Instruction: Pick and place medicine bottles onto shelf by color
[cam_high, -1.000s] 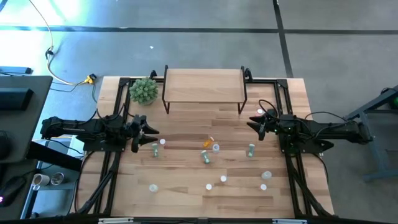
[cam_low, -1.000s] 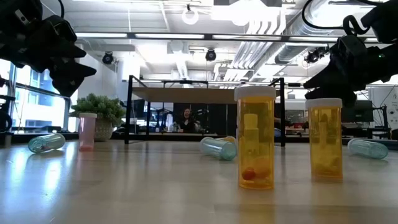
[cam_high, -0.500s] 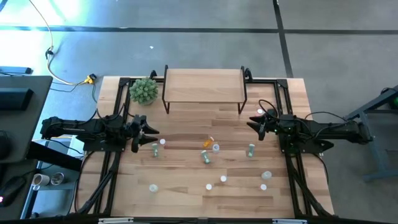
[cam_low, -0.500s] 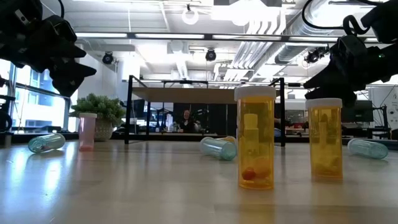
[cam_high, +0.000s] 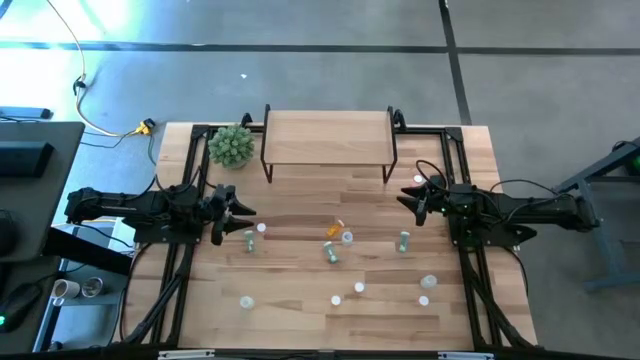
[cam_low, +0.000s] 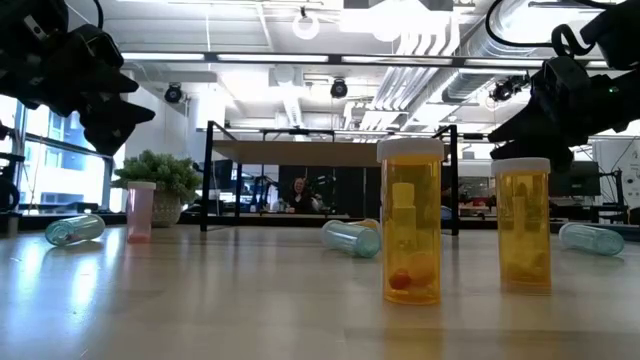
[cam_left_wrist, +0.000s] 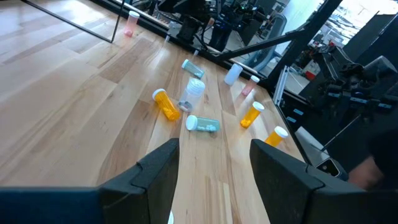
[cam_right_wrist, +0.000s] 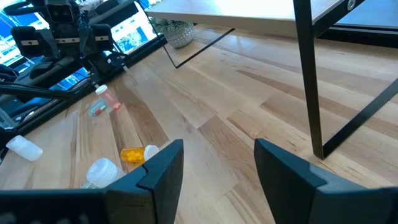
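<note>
Both claws empty, left gripper (cam_high: 238, 215) and right gripper (cam_high: 410, 197) parted midway; we'd drop left squarely over the bottle (cam_high: 249, 239) near the tabletop's left edge before closing.

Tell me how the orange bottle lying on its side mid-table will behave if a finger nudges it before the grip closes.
The orange bottle lies on its side on smooth planks, so it will probably roll. It looks like thin, nearly empty plastic, likely light enough to skid. Its white cap widens one end, so it may curve toward the neighbouring clear bottle.

place: lab/office | cues: exposed ceiling ducts (cam_low: 440, 40), monitors (cam_right_wrist: 134, 31), concrete floor (cam_high: 300, 80)
</note>
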